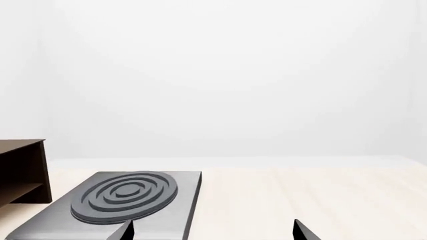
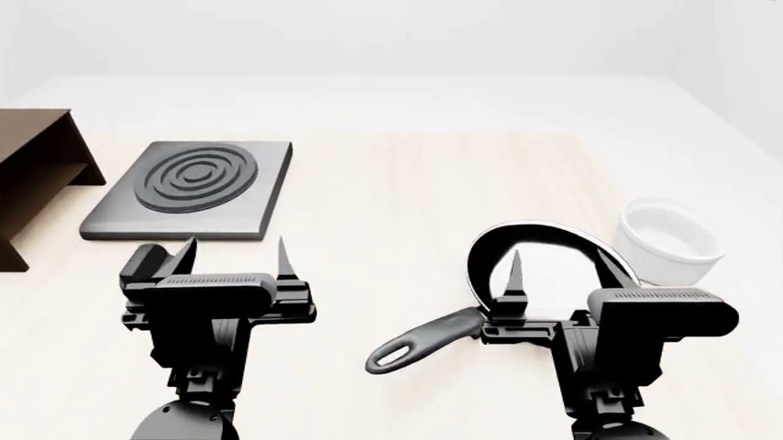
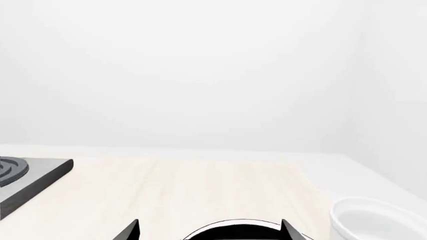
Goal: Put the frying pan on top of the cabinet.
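Observation:
The frying pan is round and black with a glossy inside. It lies on the light wooden table at the right, its dark grey handle pointing to the near left. My right gripper is open and empty above the pan's near side. The pan's far rim shows between its fingertips in the right wrist view. The dark brown cabinet stands at the far left, and its open side and inner shelf show in the left wrist view. My left gripper is open and empty just in front of the stove plate.
A square grey stove plate with concentric rings lies right of the cabinet and also shows in the left wrist view. A white round bowl stands just right of the pan and also shows in the right wrist view.

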